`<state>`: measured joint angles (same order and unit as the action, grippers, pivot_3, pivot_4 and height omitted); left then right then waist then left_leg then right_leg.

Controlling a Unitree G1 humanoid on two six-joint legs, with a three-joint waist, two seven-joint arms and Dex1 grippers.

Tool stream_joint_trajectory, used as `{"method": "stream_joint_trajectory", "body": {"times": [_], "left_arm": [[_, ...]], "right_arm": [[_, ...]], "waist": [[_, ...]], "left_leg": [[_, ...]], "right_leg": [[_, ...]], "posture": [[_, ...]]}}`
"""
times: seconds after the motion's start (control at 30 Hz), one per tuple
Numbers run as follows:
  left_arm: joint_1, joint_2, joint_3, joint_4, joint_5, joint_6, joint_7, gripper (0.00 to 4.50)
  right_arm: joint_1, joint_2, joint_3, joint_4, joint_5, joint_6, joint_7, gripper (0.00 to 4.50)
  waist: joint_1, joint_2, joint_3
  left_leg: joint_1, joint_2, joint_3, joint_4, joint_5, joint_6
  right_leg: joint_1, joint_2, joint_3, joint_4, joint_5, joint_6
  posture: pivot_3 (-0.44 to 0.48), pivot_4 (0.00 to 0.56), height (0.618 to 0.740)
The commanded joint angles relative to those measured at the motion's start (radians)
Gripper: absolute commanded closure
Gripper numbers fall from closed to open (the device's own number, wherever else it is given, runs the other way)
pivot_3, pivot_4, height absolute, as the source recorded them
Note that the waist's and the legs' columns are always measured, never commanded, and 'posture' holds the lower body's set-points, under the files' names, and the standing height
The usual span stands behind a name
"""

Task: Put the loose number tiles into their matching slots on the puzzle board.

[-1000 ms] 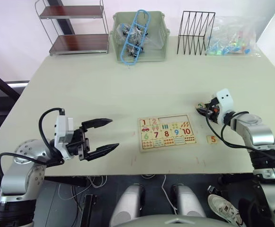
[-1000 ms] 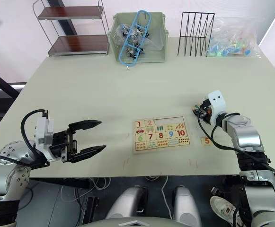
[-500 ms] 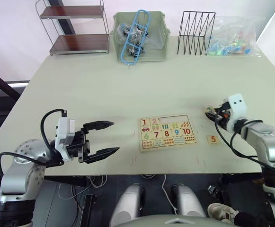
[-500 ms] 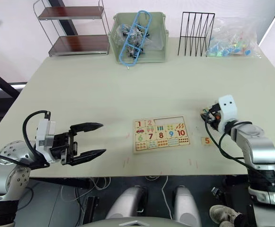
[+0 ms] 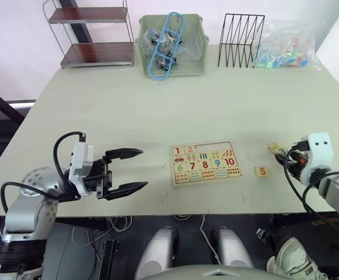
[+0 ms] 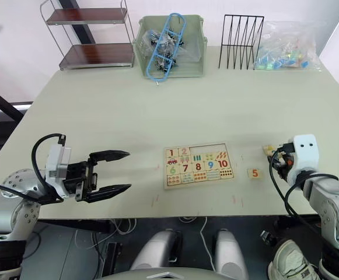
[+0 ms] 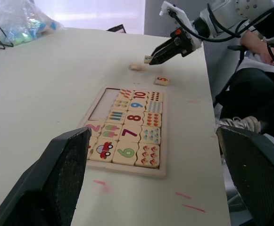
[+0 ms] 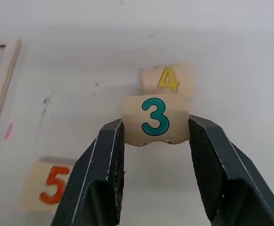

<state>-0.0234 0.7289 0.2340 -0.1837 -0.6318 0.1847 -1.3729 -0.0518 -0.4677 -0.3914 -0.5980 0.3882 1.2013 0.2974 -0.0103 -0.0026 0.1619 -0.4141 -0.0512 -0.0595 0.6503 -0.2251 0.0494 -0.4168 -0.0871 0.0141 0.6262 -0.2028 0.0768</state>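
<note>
Pinching the 3 tile [image 8: 156,120] between the right gripper's [image 8: 156,141] two black fingers, off to the right of the puzzle board [image 5: 206,163], well apart from its frame. Lying flat on the table [image 5: 157,105] just beyond that held tile, the 4 tile [image 8: 167,80]; resting nearer the board, between board and gripper, the 5 tile [image 5: 262,171].

Hovering left of the board with fingers spread wide and gripping nothing, the left gripper [image 5: 126,171], pointing toward the board from some way off.

Blurring badly in the right wrist view, the 4 and 5 tiles; showing from the head cameras as a tiny pale square half hidden by the right gripper, the 4 tile, its digit unreadable there.

Looking pale and wooden, the board, carrying red 1 and pink 2 already seated at the left of the top row, with empty recessed slots [image 5: 213,146] beside them, then picture tiles, then coloured digits 6 to 10, then dot tiles. Printing a teal digit on the held tile, yellow on the 4, orange-red on the 5.
</note>
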Motion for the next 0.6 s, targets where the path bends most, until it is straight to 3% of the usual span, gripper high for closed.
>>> {"method": "stream_joint_trajectory", "body": {"times": [0.03, 0.6], "left_arm": [[-0.006, 0.018, 0.013, -0.010, -0.013, -0.016, -0.017, 0.00], [0.007, 0.034, 0.027, -0.026, -0.029, -0.004, -0.030, 0.00]], "right_arm": [[0.027, 0.027, -0.033, -0.091, 0.017, 0.035, -0.030, 3.06], [0.090, 0.147, -0.021, -0.168, 0.002, 0.106, -0.139, 3.06]], "waist": [[0.000, 0.000, 0.000], [0.000, 0.000, 0.000]], "left_leg": [[0.000, 0.000, 0.000, 0.000, 0.000, 0.000], [0.000, 0.000, -0.001, -0.001, 0.000, 0.000]], "right_leg": [[0.000, 0.000, 0.000, 0.000, 0.000, 0.000], [0.000, 0.000, -0.001, 0.000, -0.001, 0.000]], "posture": [[0.000, 0.150, 0.739], [0.000, 0.150, 0.739]]}}
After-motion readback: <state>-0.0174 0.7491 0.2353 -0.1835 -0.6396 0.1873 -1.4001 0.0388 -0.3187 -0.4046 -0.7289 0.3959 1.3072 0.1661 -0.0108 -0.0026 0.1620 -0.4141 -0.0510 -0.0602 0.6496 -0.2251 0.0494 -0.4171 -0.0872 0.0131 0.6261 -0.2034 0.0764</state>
